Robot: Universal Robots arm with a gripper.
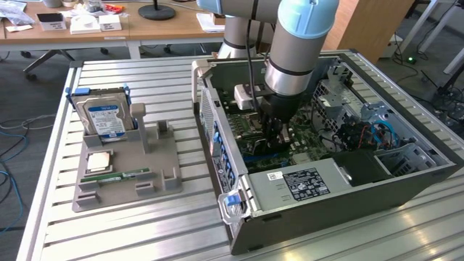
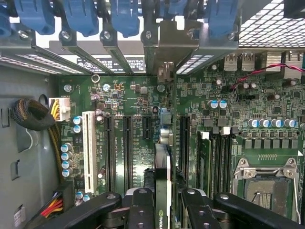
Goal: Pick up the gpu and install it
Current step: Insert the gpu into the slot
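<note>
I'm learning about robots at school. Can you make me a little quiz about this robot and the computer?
1. True or false: the gripper is shut on the gpu above the motherboard.
2. What stands upright in the grey holder outside the computer case: A) a fan, B) the hard drive, C) a keyboard?
3. Fill in: the white slot sits near a bundle of yellow ____.

Key: 1 false. 2 B. 3 wires.
</note>
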